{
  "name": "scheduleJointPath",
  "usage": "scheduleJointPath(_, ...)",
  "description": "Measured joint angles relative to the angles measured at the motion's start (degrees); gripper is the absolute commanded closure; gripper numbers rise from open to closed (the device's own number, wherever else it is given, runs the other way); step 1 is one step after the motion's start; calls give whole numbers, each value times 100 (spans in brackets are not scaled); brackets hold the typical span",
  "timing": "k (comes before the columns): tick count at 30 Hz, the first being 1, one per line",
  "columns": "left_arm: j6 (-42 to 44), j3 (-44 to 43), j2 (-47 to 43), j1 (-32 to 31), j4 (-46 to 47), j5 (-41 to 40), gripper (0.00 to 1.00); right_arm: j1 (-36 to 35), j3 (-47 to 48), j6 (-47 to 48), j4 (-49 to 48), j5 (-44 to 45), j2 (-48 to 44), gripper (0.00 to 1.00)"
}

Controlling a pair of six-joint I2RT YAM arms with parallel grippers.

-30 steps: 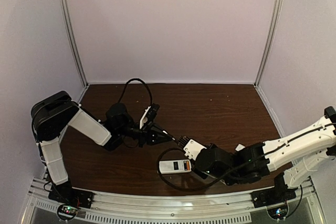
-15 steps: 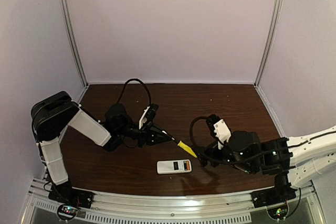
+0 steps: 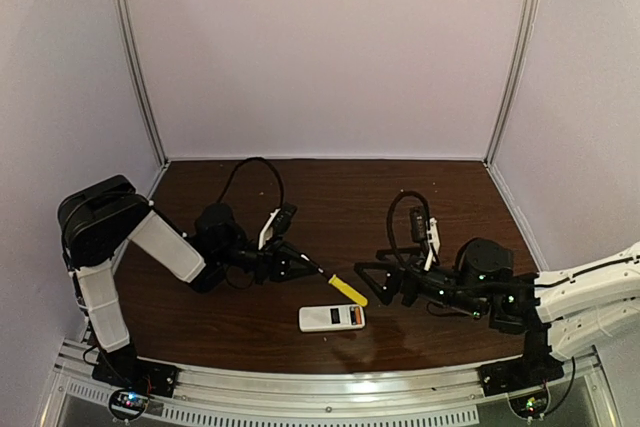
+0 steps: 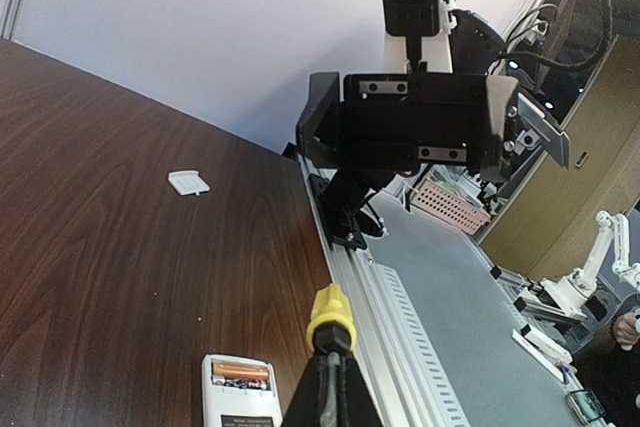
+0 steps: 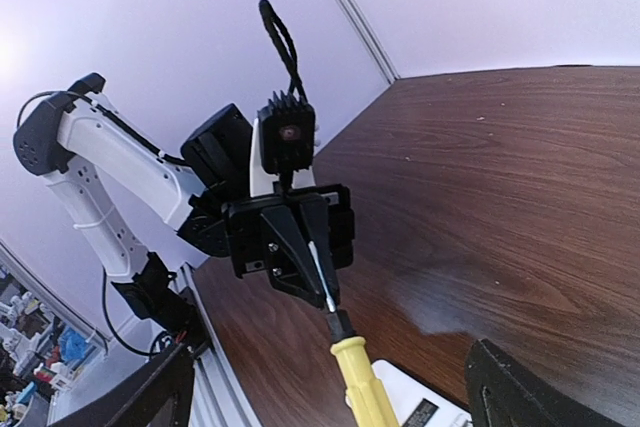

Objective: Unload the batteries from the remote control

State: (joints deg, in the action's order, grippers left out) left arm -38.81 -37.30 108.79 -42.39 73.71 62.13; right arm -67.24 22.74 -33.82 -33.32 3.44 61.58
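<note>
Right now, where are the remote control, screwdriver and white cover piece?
remote control (image 3: 332,318): top external view, its middle.
screwdriver (image 3: 349,290): top external view, yellow handle.
white cover piece (image 4: 188,182): left wrist view, its centre.

Across the dark wooden table (image 5: 520,177), the left gripper (image 5: 322,292) pinches a screwdriver (image 5: 360,387) by its metal shaft, yellow handle pointing this way. A white remote (image 5: 425,407) peeks in at the bottom edge, just beside the handle, between the wide-spread fingers of the right gripper (image 5: 333,367).
</note>
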Motion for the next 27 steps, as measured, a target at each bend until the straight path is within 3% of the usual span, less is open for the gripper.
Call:
scheduleJointPath(10,-181,420,-514,46,-4,-153,100,302,4,-562,-1923,-935,1360,5)
scheduleJointPath(23,81,686,-1700,46,22,-826,100,466,157,-868,-3056,-1537,1976,6)
scheduleJointPath(27,186,713,-1963,46,39,-1012,100,466,247,-1005,-3331,-1714,2190,11)
